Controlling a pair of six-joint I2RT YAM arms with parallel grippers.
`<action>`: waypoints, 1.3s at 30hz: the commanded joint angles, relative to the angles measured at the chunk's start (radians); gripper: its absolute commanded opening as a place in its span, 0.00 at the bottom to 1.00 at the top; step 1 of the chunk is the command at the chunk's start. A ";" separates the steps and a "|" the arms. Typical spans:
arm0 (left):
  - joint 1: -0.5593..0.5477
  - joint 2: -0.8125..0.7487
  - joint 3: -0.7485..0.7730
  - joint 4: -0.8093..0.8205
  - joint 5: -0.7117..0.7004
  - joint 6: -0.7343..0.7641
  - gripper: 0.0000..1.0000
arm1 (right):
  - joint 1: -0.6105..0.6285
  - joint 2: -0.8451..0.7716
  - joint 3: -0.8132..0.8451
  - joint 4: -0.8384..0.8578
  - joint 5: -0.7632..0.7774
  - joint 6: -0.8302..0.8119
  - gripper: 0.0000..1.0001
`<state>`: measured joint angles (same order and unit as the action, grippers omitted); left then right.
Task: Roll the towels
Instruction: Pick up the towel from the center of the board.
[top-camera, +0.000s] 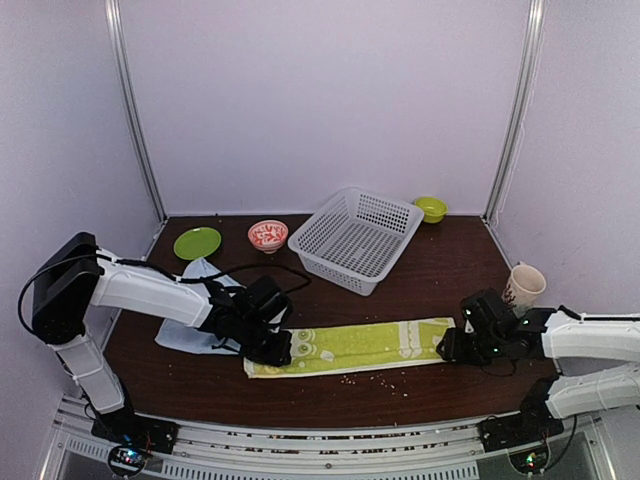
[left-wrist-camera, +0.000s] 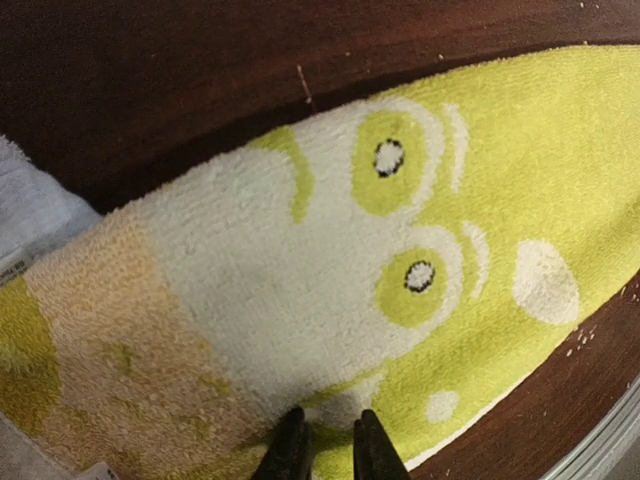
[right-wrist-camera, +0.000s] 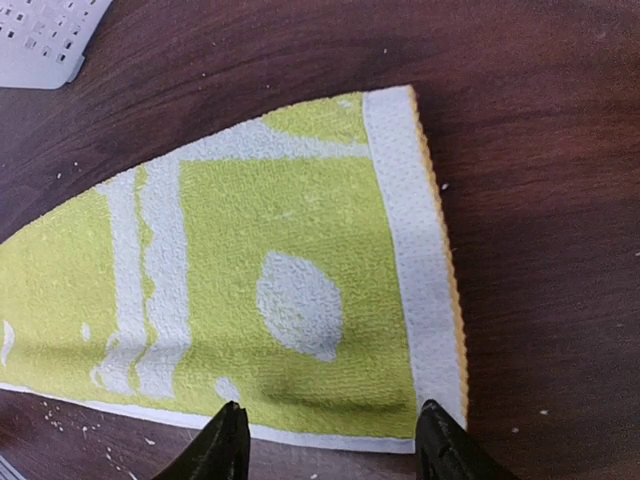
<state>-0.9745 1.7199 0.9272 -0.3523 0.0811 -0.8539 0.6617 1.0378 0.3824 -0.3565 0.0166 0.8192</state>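
The lime-green towel (top-camera: 365, 345) lies flat as a long strip across the table's front. Its white cartoon face shows in the left wrist view (left-wrist-camera: 330, 260) and its white-bordered right end shows in the right wrist view (right-wrist-camera: 300, 290). My left gripper (top-camera: 278, 348) is at the strip's left end. Its jaws (left-wrist-camera: 330, 447) are nearly closed, pinching a small ridge of towel at the near edge. My right gripper (top-camera: 447, 347) is wide open (right-wrist-camera: 332, 442), straddling the near right corner without holding it. The pale blue towel (top-camera: 195, 325) lies crumpled under my left arm, and its edge shows in the left wrist view (left-wrist-camera: 30, 210).
A white mesh basket (top-camera: 355, 238) stands behind the strip, and its corner shows in the right wrist view (right-wrist-camera: 45, 35). At the back are a green plate (top-camera: 197, 242), a red-and-white bowl (top-camera: 267, 235) and a small green bowl (top-camera: 431, 208). A cup (top-camera: 524, 287) stands by my right arm. Crumbs dot the front edge.
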 joint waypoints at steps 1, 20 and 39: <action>-0.009 -0.018 -0.004 -0.073 -0.016 0.030 0.17 | -0.002 -0.122 0.063 -0.174 0.101 0.078 0.61; -0.020 -0.185 0.018 -0.016 -0.012 0.056 0.26 | -0.090 -0.052 -0.011 -0.155 0.015 0.322 0.59; -0.020 -0.322 -0.063 -0.018 -0.089 0.054 0.26 | -0.090 0.074 -0.065 -0.079 -0.079 0.372 0.22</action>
<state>-0.9901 1.4296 0.8761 -0.3916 0.0139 -0.8097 0.5755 1.0874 0.3866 -0.4019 0.0113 1.1648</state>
